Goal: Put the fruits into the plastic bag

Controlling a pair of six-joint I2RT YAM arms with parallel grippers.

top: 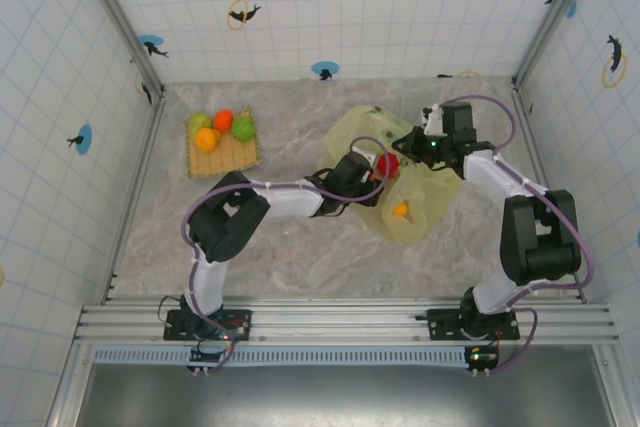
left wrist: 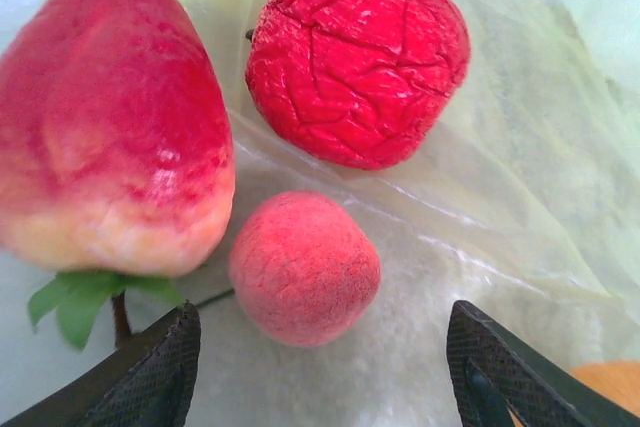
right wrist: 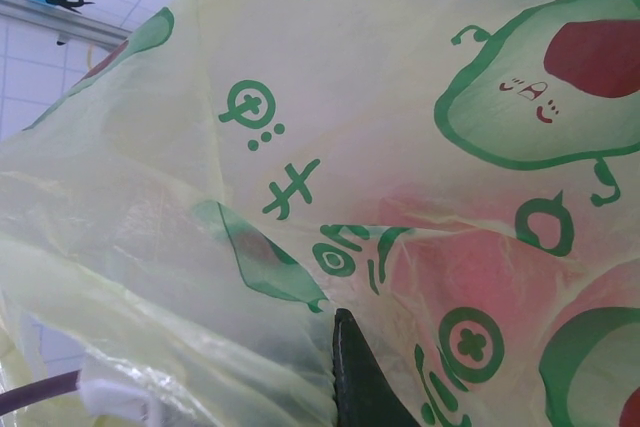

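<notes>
The yellow-green plastic bag lies right of centre with its mouth held up. My left gripper reaches into that mouth and stands open, nothing between its fingers. Just ahead of it, on the bag's film, lie three red fruits: a small fuzzy one, a peach-like one and a wrinkled one. None touches the fingers. An orange fruit shows through the bag. My right gripper is shut on the bag's edge, the printed film draped over it.
A square tan woven mat sits at the back left with two green fruits and two orange fruits on it. Tiled walls close in the table on three sides.
</notes>
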